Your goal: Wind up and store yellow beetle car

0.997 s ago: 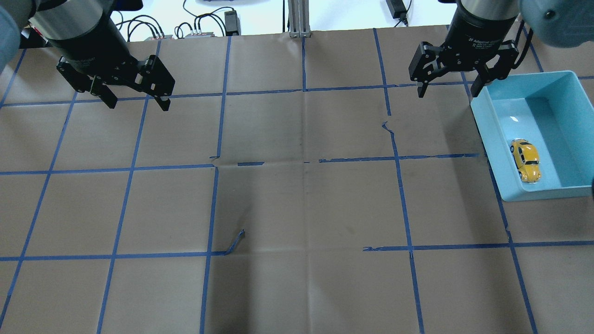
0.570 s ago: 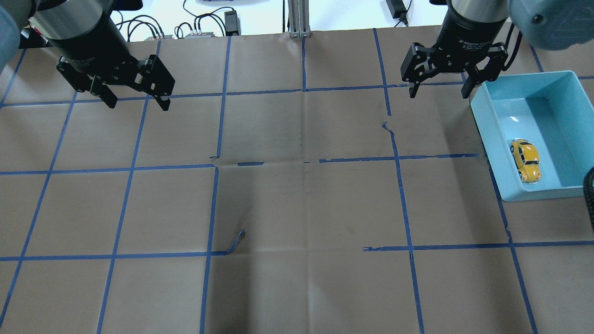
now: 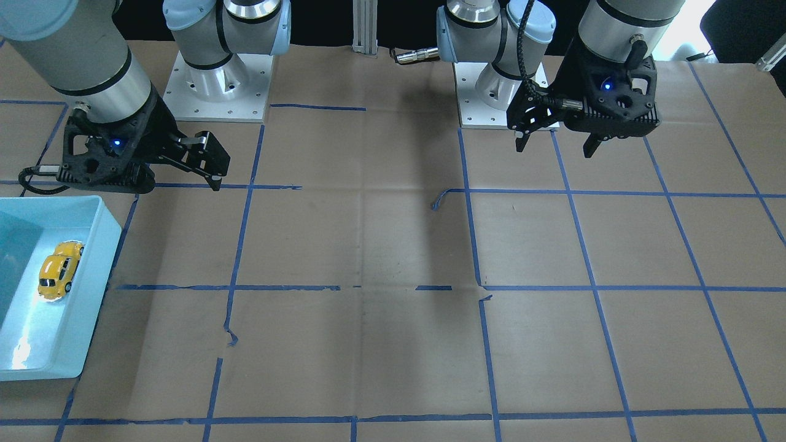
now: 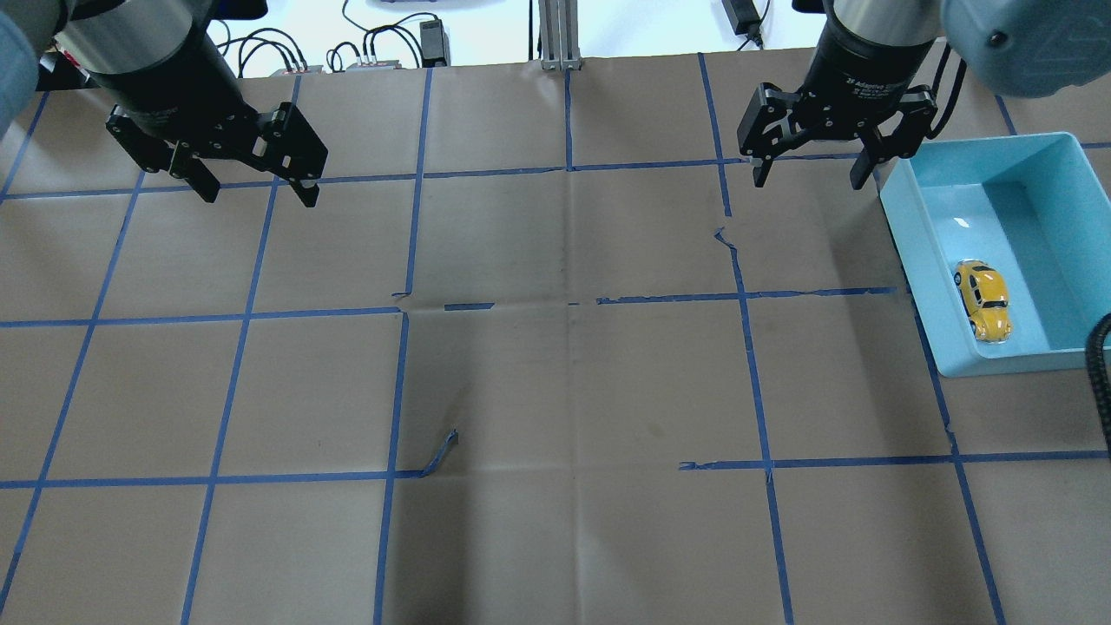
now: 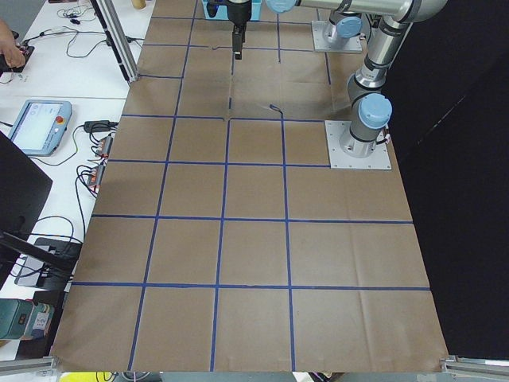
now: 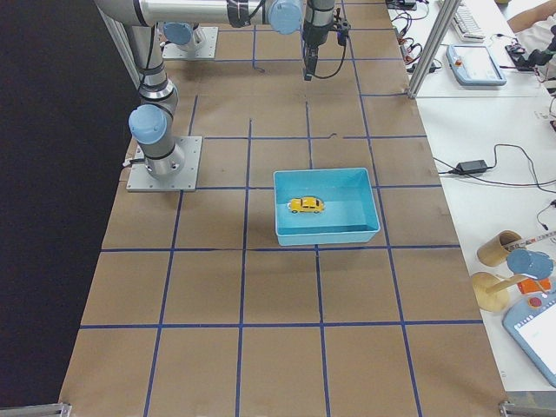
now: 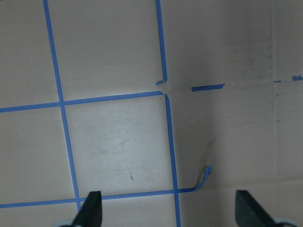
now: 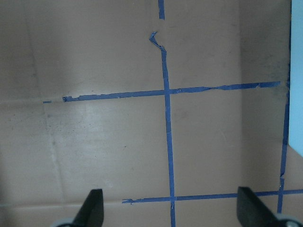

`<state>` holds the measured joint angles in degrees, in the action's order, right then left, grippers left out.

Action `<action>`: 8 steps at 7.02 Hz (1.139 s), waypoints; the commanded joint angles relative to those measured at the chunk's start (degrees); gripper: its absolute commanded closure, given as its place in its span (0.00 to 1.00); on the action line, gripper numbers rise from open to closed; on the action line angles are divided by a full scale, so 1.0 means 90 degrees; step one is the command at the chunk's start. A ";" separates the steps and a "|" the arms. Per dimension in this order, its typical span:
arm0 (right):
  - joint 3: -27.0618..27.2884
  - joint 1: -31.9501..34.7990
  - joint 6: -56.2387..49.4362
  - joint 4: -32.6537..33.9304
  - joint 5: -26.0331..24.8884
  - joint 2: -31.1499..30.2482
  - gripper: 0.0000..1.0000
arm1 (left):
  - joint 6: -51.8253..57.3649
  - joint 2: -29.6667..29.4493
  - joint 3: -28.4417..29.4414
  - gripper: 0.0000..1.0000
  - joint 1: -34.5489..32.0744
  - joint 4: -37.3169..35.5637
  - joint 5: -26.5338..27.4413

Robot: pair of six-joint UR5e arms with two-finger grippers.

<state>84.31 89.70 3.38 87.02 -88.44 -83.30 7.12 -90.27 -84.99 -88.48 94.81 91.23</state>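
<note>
Right tool [image 4: 809, 178] hangs wide open and empty above the brown paper-covered surface [image 4: 564, 391], just beside the shallow light-blue plastic bin [image 4: 920, 260]; the left tool [image 4: 259, 194] likewise gapes empty. The small glossy yellow beetle car [image 4: 983, 299] sits inside that bin.

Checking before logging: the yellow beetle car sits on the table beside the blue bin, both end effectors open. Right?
No. The yellow beetle car sits inside the blue bin, not beside it, as the overhead exterior view shows. The left end effector and right end effector are open.
</note>
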 commanded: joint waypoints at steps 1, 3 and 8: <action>0.0017 0.0003 -0.0024 0.0028 -0.0007 0.0007 0.00 | 0.0000 0.0000 0.0000 0.00 -0.0003 0.0002 0.0010; 0.0017 -0.0006 -0.0024 0.0028 -0.0007 -0.0012 0.00 | 0.0000 0.0000 0.0000 0.00 0.0007 0.0002 0.0000; 0.0037 -0.0035 -0.0082 0.0057 -0.0036 0.0085 0.00 | 0.0000 0.0000 0.0000 0.00 -0.0003 0.0002 0.0010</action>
<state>84.55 89.50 2.89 87.52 -88.62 -83.02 7.12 -90.28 -85.04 -88.50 94.83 91.33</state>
